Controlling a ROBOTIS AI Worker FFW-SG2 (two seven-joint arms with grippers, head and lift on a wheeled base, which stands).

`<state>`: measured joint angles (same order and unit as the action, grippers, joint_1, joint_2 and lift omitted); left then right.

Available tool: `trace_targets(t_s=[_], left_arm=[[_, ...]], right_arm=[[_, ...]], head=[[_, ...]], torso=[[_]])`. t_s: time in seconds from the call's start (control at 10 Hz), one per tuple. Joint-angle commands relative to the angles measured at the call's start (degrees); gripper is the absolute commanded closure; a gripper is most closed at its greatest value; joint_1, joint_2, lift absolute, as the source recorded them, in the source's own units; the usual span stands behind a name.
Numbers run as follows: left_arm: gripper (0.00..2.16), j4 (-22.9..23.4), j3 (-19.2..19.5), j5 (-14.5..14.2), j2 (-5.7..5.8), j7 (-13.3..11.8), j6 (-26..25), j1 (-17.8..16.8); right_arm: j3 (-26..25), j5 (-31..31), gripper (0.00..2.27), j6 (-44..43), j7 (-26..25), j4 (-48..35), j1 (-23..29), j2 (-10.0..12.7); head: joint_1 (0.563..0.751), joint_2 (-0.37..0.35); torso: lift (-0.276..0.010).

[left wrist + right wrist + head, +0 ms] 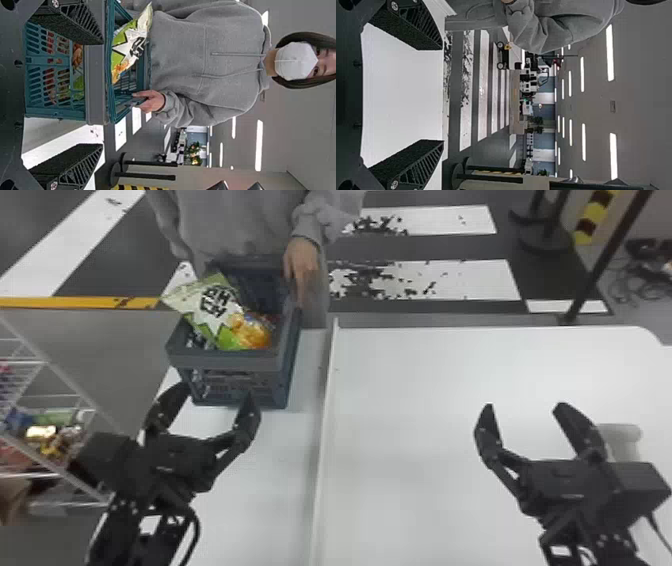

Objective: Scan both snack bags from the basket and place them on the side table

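My left gripper (pixel 214 402) stands open at the near side of the basket (pixel 227 360), with nothing between its fingers. A green and white snack bag (pixel 212 307) leans out over the basket's left rim, and an orange snack bag (pixel 252 332) lies beside it inside. In the left wrist view, the open left gripper (pixel 103 95) faces the teal basket (pixel 97 83) and the green and white bag (pixel 128 45). My right gripper (pixel 522 407) is open and empty over the right part of the white table; the right wrist view shows the same open gripper (pixel 443 95).
A person's hand (pixel 302 267) holds the basket's right rim. A raised white divider (pixel 327 405) runs along the table (pixel 425 400) between the arms. A pale round container (pixel 622 435) stands behind the right gripper. At far left is a wire rack (pixel 50 395) with packages.
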<state>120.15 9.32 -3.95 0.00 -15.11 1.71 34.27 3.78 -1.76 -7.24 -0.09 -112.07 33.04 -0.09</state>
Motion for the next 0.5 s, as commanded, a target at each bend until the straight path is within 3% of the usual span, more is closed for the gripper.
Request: trace_targets(t_s=[0.0,0.4], left_arm=[[0.07,0.0,0.0,0.0,-0.15,0.0,-0.3,-0.1],[0.07,0.0,0.0,0.0,-0.15,-0.4,-0.3,-0.1]], right_arm=[[0.0,0.0,0.09,0.0,0.0,0.0,-0.1,0.1],[0.0,0.0,0.09,0.0,0.0,0.1,-0.1,0.1]], head=[[0.695,0.094],[0.695,0.093]], torso=[[-0.075],[-0.075]])
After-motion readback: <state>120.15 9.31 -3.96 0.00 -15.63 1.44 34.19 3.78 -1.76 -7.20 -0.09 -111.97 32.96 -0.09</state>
